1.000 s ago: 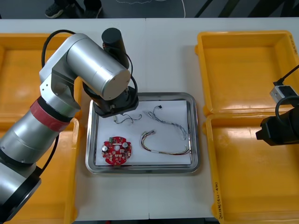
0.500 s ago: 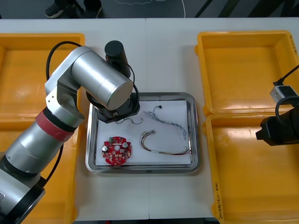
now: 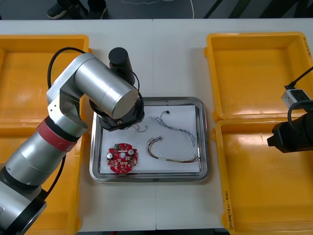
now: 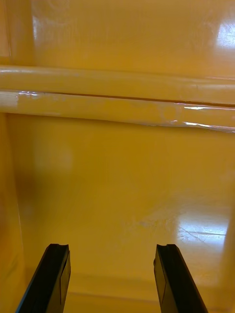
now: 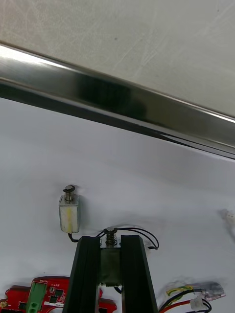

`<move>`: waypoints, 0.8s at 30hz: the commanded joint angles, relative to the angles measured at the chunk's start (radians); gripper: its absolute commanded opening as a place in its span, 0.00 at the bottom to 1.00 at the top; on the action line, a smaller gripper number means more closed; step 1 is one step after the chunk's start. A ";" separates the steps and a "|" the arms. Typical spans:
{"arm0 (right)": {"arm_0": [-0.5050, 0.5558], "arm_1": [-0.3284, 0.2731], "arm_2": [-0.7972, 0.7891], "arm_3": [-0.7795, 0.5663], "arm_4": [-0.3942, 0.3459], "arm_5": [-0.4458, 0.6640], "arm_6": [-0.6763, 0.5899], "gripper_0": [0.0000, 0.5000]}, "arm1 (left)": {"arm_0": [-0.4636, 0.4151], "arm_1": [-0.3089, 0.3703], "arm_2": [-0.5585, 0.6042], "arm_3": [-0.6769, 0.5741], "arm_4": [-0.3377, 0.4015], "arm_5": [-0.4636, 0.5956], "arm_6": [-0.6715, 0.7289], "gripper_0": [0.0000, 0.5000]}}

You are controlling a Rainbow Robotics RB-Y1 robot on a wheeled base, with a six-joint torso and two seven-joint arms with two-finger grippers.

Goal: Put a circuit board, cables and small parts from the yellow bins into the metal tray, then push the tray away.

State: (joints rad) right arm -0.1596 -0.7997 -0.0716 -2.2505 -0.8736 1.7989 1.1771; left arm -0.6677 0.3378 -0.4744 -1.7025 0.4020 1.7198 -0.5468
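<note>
My left gripper (image 5: pixel 111 274) is shut on a small metal part (image 5: pixel 110 261) with thin black wires, low over the white inside of the metal tray (image 5: pixel 117 102). A second small metal part (image 5: pixel 68 213) lies just beside the fingers. In the front view my left arm (image 3: pixel 110 95) covers the far left corner of the tray (image 3: pixel 203 142). A round red circuit board (image 3: pixel 122 157) lies at the tray's near left, with a blue and white cable (image 3: pixel 178 128) and a red and yellow cable (image 3: pixel 171 155) to its right. My right gripper (image 4: pixel 112 276) hangs open over a bare bin floor.
Two yellow bins (image 3: pixel 254 73) stand at each side of the tray; the right arm (image 3: pixel 291 134) waits over the near right bin (image 3: pixel 264 186). The circuit board's edge (image 5: pixel 41 296) and cable ends (image 5: pixel 196 296) lie close to the left fingers.
The left arm has lowered its gripper a little. The right arm has stayed still.
</note>
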 commanded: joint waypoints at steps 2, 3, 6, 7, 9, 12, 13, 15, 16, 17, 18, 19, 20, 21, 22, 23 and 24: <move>0.011 0.005 -0.034 -0.027 -0.007 -0.009 0.029 1.00 | 0.016 -0.025 -0.004 -0.011 -0.012 -0.013 -0.087 0.32; 0.011 0.005 -0.034 -0.027 -0.007 -0.010 0.029 1.00 | 0.016 -0.025 -0.006 -0.011 -0.011 -0.014 -0.087 0.53; 0.011 0.005 -0.034 -0.029 -0.007 -0.012 0.030 1.00 | 0.016 -0.025 -0.006 -0.011 -0.012 -0.014 -0.087 0.99; 0.011 0.005 -0.034 -0.029 -0.005 -0.012 0.030 1.00 | 0.016 -0.025 -0.006 -0.011 -0.015 -0.013 -0.087 1.00; 0.011 0.005 -0.034 -0.027 -0.005 -0.012 0.033 1.00 | 0.016 -0.025 -0.006 -0.011 -0.019 -0.013 -0.088 1.00; 0.011 0.004 -0.034 -0.029 -0.002 -0.013 0.033 1.00 | 0.013 -0.023 -0.001 -0.019 -0.019 -0.009 -0.087 1.00; 0.011 0.005 -0.034 -0.027 -0.002 -0.013 0.033 1.00 | 0.013 -0.023 0.005 -0.026 -0.019 -0.003 -0.088 1.00; 0.011 0.005 -0.034 -0.029 -0.001 -0.015 0.035 1.00 | 0.013 -0.023 0.020 -0.045 -0.019 0.015 -0.091 1.00; 0.011 0.005 -0.034 -0.029 -0.002 -0.015 0.035 1.00 | 0.013 -0.023 0.033 -0.060 -0.019 0.030 -0.093 1.00; 0.011 0.005 -0.034 -0.029 -0.002 -0.015 0.035 1.00 | 0.013 -0.023 0.040 -0.069 -0.019 0.038 -0.094 1.00; 0.011 0.005 -0.034 -0.029 -0.002 -0.015 0.035 1.00 | 0.013 -0.023 0.053 -0.089 -0.020 0.057 -0.097 1.00; 0.011 0.004 -0.034 -0.029 -0.002 -0.015 0.035 1.00 | 0.013 -0.022 0.060 -0.098 -0.020 0.064 -0.101 1.00; 0.011 0.005 -0.034 -0.027 -0.002 -0.015 0.035 1.00 | 0.013 -0.020 0.074 -0.121 -0.020 0.081 -0.104 1.00; 0.009 0.005 -0.034 -0.029 -0.002 -0.015 0.035 1.00 | 0.013 -0.017 0.085 -0.143 -0.020 0.096 -0.104 1.00; 0.011 0.005 -0.034 -0.029 -0.002 -0.015 0.035 1.00 | 0.013 -0.014 0.089 -0.155 -0.020 0.104 -0.105 1.00; 0.011 0.005 -0.034 -0.027 -0.002 -0.015 0.035 1.00 | 0.013 -0.008 0.100 -0.181 -0.019 0.122 -0.107 1.00; 0.011 0.005 -0.034 -0.027 -0.002 -0.015 0.035 1.00 | 0.013 0.000 0.108 -0.203 -0.019 0.135 -0.110 1.00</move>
State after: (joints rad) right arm -0.1596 -0.7997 -0.0716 -2.2505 -0.8737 1.7937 1.1771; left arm -0.6577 0.3378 -0.4139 -1.8136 0.3939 1.8191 -0.5497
